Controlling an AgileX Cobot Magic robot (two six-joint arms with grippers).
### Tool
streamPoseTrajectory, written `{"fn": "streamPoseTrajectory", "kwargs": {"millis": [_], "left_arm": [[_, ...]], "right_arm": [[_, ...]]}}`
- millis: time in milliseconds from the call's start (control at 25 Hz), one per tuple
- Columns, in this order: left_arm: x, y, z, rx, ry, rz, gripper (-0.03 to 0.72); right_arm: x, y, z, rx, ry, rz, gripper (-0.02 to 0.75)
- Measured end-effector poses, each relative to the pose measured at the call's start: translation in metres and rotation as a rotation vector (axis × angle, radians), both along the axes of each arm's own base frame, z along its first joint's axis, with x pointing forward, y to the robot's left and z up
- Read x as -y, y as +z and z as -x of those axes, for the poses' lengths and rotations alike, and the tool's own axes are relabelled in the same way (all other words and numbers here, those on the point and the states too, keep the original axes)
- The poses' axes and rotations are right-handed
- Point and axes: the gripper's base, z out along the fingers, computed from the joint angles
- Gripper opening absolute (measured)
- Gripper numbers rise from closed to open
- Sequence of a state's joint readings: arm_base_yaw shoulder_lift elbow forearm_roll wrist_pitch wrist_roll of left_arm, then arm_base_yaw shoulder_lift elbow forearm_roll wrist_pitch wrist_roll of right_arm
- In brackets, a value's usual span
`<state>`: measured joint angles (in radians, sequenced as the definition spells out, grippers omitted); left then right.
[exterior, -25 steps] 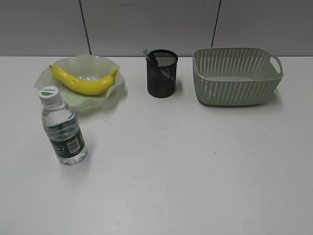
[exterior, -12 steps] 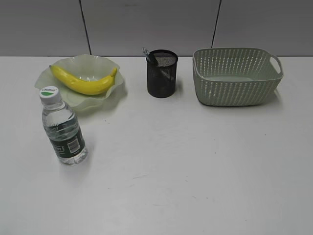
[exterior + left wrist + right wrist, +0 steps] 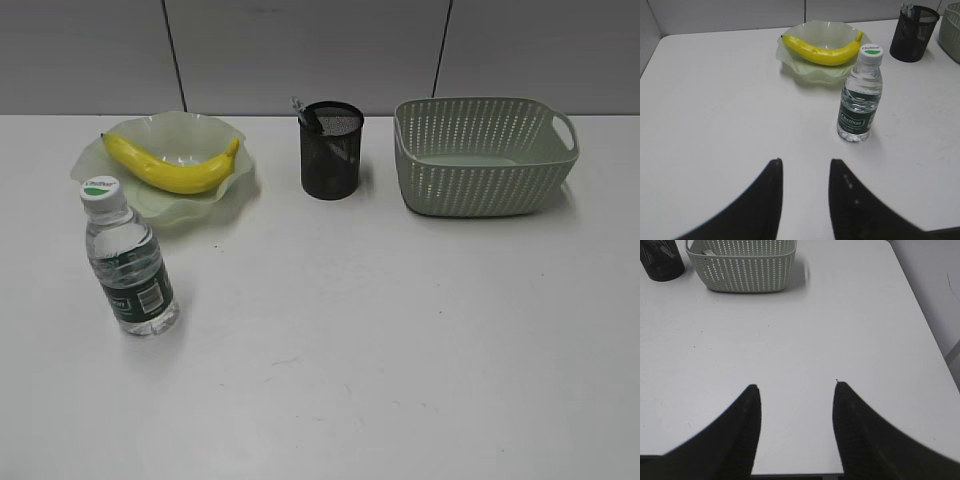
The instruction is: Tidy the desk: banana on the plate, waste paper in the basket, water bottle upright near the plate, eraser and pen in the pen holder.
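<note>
The yellow banana (image 3: 172, 168) (image 3: 821, 51) lies in the pale green wavy plate (image 3: 222, 196) (image 3: 790, 51) at the back left of the white desk (image 3: 380, 330). The clear water bottle (image 3: 127, 260) (image 3: 860, 95) stands upright just in front of the plate. A pen (image 3: 304, 113) sticks out of the black mesh pen holder (image 3: 331, 150) (image 3: 913, 34) (image 3: 660, 260). The sage-green basket (image 3: 483, 155) (image 3: 742, 265) stands at the back right; a white scrap shows inside it in the right wrist view. The eraser is hidden. My left gripper (image 3: 805, 161) is open and empty, short of the bottle. My right gripper (image 3: 796, 386) is open and empty over bare desk.
The desk's right edge (image 3: 925, 325) runs close beside my right gripper, and its near edge lies under that gripper's fingers. A grey panelled wall (image 3: 300, 50) backs the desk. Neither arm shows in the exterior view.
</note>
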<state>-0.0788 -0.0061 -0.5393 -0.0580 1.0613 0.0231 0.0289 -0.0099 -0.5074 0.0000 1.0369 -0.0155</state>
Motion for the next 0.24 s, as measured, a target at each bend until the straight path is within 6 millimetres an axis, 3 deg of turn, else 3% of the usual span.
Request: {"fn": "streamPoseTrajectory", "kwargs": {"millis": [240], "left_arm": [[0.0002, 0.0, -0.0001, 0.0, 0.014, 0.0, 0.237]], "right_arm": [[0.0, 0.0, 0.0, 0.0, 0.0, 0.0, 0.382]]}}
